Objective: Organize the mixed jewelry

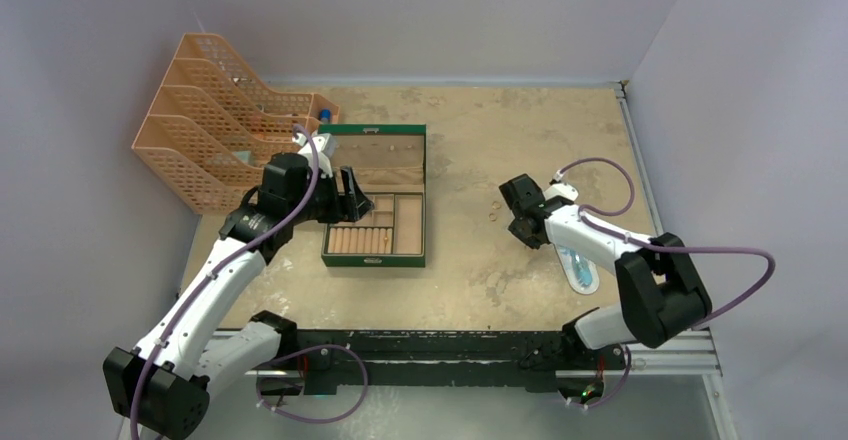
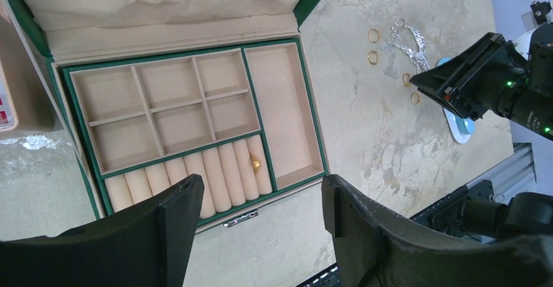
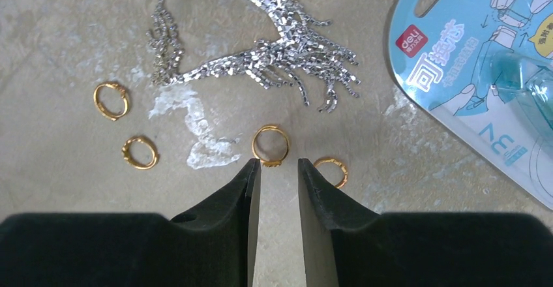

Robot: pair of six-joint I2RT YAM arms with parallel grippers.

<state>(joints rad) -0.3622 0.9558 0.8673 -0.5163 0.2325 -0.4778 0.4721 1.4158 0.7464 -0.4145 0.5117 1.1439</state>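
Several thin gold rings lie loose on the marbled table: two at the left (image 3: pixel 107 100) (image 3: pixel 139 152), one (image 3: pixel 270 145) just beyond my right gripper's (image 3: pixel 279 166) tips, one (image 3: pixel 331 171) beside its right finger. A silvery chain tangle (image 3: pixel 274 52) lies farther on. The right jaws stand a narrow gap apart, low over the table, with nothing between them. One more gold ring (image 2: pixel 255 164) sits in the roll slots of the open green box (image 2: pixel 287 111). My left gripper (image 2: pixel 261 192) hangs partly open and empty above the box's near edge.
A light-blue packet (image 3: pixel 476 59) lies right of the rings, close to the right arm. An orange file rack (image 1: pixel 210 120) stands behind the left arm at the table's far left. The box's lid (image 2: pixel 163 0) is tipped back.
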